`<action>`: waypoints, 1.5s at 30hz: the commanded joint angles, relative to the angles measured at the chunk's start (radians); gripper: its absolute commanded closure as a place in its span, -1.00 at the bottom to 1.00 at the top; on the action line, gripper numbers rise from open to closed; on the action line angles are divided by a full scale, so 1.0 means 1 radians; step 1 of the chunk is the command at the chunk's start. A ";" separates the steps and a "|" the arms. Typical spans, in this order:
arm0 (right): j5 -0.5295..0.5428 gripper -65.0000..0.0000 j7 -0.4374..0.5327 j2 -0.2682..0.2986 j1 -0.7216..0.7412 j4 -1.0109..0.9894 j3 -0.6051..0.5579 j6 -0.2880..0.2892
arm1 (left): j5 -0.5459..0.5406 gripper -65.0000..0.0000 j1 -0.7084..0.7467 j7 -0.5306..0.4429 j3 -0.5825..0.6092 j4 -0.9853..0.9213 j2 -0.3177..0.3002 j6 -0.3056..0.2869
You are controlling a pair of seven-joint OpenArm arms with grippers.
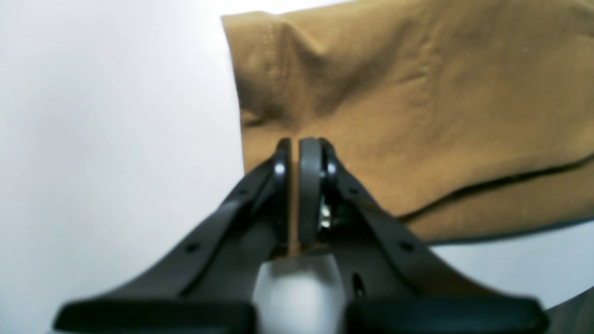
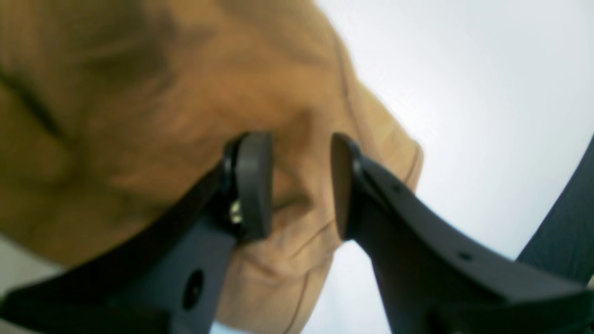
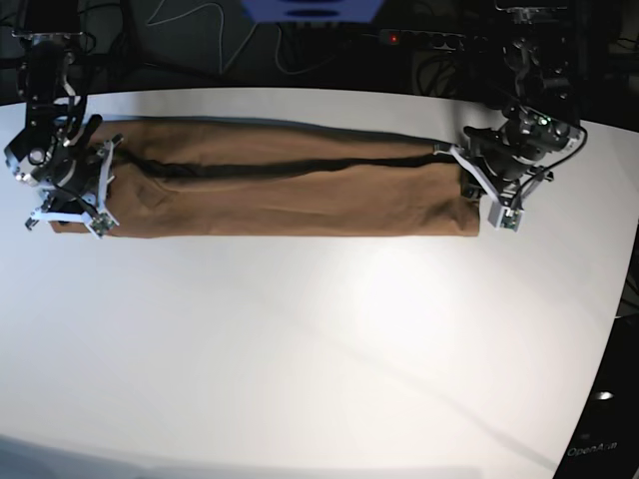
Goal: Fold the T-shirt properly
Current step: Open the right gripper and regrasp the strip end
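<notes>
Across the far half of the white bench [image 3: 319, 339], the T-shirt [image 3: 290, 185] lies folded into a long, narrow tan-brown band running from one arm to the other, with a dark seam line of overlapping fabric along its length. At the band's end on the base view's right, the left claw [image 1: 294, 147] has its pads pressed almost together, and the left wrist view shows a thin sliver of tan fabric between them, but it is shut empty above the shirt's edge near a stitched hem. Its fabric spreads away beyond the pads, flat but lightly wrinkled, with a second layer showing as a dark fold line. At the opposite end, on the base view's left, the right claw [image 2: 301, 185] stands partly open, its two pads clearly apart with a gap between them. Rumpled cloth lies behind and beneath that gap, and the pads do not pinch it; whether either pad touches the fabric cannot be told from the blurred right wrist view. Dark cables hang behind the bench's far edge.
</notes>
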 commanded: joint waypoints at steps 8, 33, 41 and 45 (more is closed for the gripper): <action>0.001 0.34 0.011 0.013 0.002 0.024 0.008 -0.005 | -0.005 0.92 -0.008 -0.014 -0.003 0.016 -0.008 -0.005; 0.004 0.34 0.009 0.011 -0.038 0.029 0.082 -0.005 | -0.005 0.92 -0.016 -0.014 -0.003 0.016 -0.009 -0.005; 0.006 0.34 0.011 0.010 -0.041 0.010 0.088 -0.005 | -0.005 0.92 -0.016 -0.014 -0.003 0.018 -0.009 -0.005; 0.006 0.34 0.006 -0.001 -0.043 0.014 0.090 -0.005 | -0.005 0.92 -0.016 -0.014 -0.003 0.016 -0.009 -0.005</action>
